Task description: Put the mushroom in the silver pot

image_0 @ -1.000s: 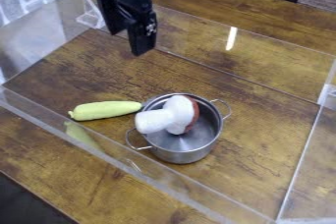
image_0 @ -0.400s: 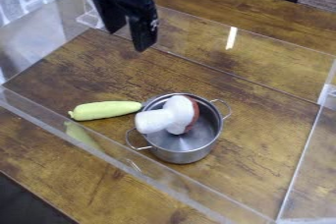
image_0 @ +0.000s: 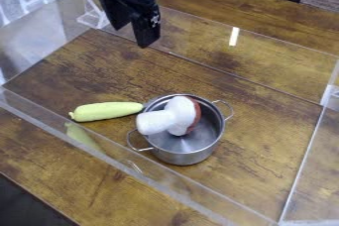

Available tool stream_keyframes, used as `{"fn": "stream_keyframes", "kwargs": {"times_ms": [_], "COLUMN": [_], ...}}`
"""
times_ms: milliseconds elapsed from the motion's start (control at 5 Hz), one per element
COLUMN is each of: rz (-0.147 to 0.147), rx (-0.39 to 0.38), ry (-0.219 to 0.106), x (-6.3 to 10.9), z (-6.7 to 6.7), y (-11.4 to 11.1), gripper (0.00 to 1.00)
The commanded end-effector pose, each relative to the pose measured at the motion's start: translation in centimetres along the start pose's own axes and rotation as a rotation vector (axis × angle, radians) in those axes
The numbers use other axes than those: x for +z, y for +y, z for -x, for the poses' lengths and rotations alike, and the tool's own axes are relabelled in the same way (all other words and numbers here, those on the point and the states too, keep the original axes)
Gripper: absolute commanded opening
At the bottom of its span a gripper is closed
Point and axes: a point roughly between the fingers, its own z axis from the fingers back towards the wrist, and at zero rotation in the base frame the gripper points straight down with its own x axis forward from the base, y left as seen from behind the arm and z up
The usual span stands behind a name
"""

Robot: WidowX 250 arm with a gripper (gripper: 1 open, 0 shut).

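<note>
Hand (image_0: 133, 17) released, top cut off by the frame edge. Mushroom (image_0: 169, 119) stem-out in silver pot (image_0: 185, 143), cap half hidden. Nothing really changed since earlier.

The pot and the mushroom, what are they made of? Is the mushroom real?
The silver pot looks like shiny metal: its wall gleams and mirrors light. The mushroom looks like a toy, probably plastic or foam: its white stem is smooth, even and matte, and its reddish-brown cap has one flat colour. Which of the two I can't tell.
</note>
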Motion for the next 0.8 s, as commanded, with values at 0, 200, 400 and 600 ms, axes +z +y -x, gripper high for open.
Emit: {"fn": "stream_keyframes", "kwargs": {"times_ms": [0, 200, 400, 600], "rz": [-0.016, -0.022, -0.034, -0.052], "rx": [-0.021, 0.015, 0.057, 0.102], "ry": [-0.071, -0.083, -0.091, -0.098], "x": [2.1, 2.7, 2.4, 2.9], "z": [-0.8, -0.7, -0.3, 0.0], "y": [-1.2, -1.8, -2.3, -2.6], "gripper": [1.00, 0.00, 1.00, 1.00]}}
